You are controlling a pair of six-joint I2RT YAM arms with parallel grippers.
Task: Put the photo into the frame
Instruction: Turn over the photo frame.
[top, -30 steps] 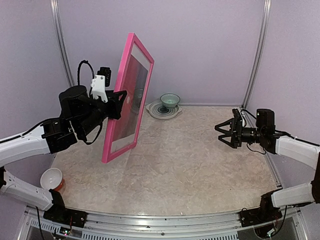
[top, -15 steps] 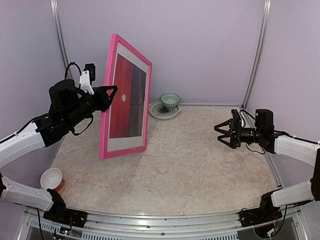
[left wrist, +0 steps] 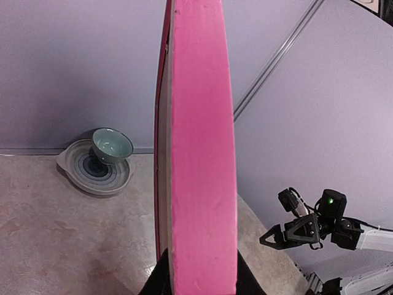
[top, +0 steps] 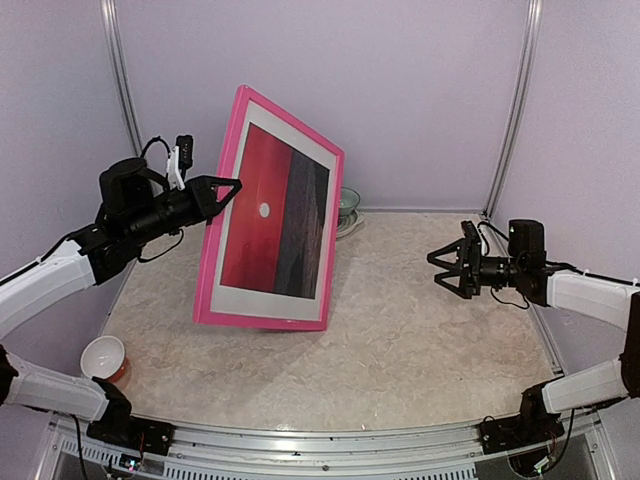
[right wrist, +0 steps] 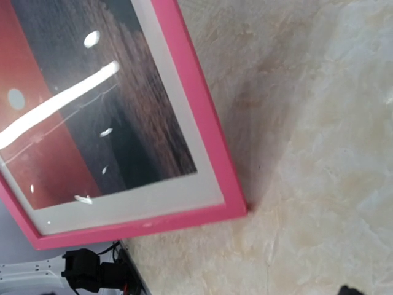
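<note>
Top view first: one pink frame stands tilted at about 10 o'clock on the desk. Its bottom rail looks like it's sitting on the surface and its face is turned toward the arms. The one photo is inside it, red sky with a white dot, with a white border around it. The left gripper comes in from 9 o'clock and is clamped on the frame's left rail. The right gripper hangs at 3 o'clock, well apart from the frame, fingers spread and holding nothing. At 12 o'clock there's one bowl on one plate, both half hidden behind the frame. One cup sits at 8 o'clock near the desk edge.

Left wrist view: the frame is edge-on, a pink strip running straight up the middle, with dark fingers pinching it at 6 o'clock. The bowl and plate are at 9 o'clock, the other gripper at 4 o'clock.

Right wrist view: a frame corner meets the desk, and there are glare streaks across the photo.
</note>
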